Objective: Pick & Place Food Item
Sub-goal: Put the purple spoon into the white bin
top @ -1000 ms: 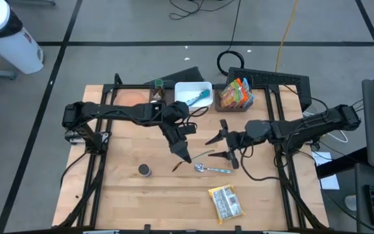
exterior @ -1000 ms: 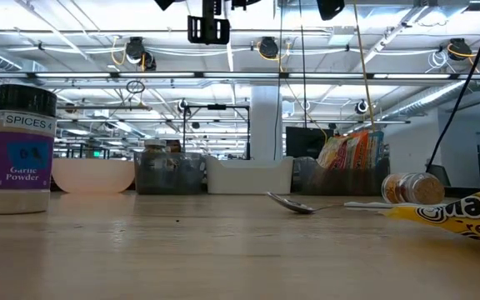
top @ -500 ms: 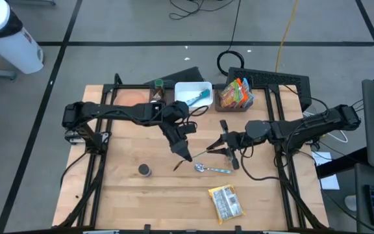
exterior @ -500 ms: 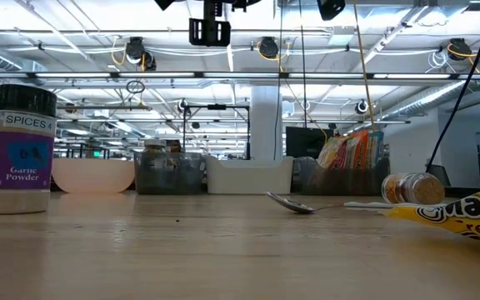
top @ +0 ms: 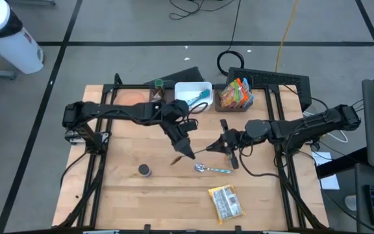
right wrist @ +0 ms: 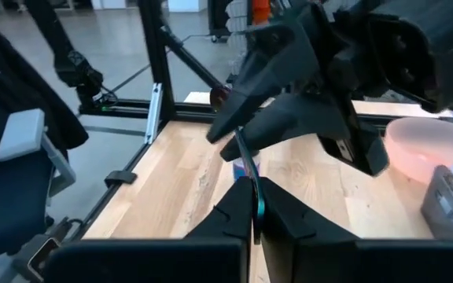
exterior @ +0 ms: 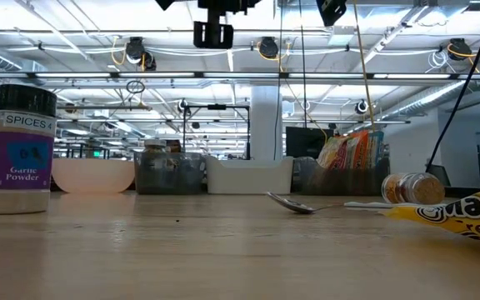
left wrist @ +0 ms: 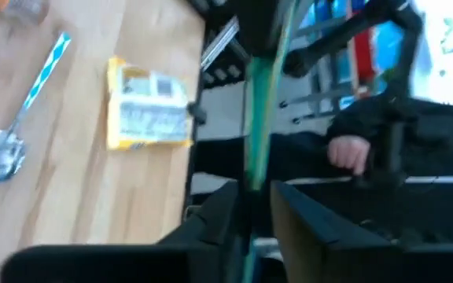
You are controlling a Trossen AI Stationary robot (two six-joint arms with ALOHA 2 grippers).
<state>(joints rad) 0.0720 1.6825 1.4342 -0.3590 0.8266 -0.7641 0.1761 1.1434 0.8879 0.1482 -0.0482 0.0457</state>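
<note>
Thin and green, a flat stick-like strip (top: 200,151) spans the gap between both grippers above the wooden table (top: 122,195) in the high view: left gripper (top: 188,153) is letting go of one end, right gripper (top: 221,145) pinches the other. The low view shows only arm parts overhead. The right wrist view shows fingers (left wrist: 211,216) pressed onto the strip (right wrist: 252,181). It looks light, narrow, bendable; grip near an end.
</note>
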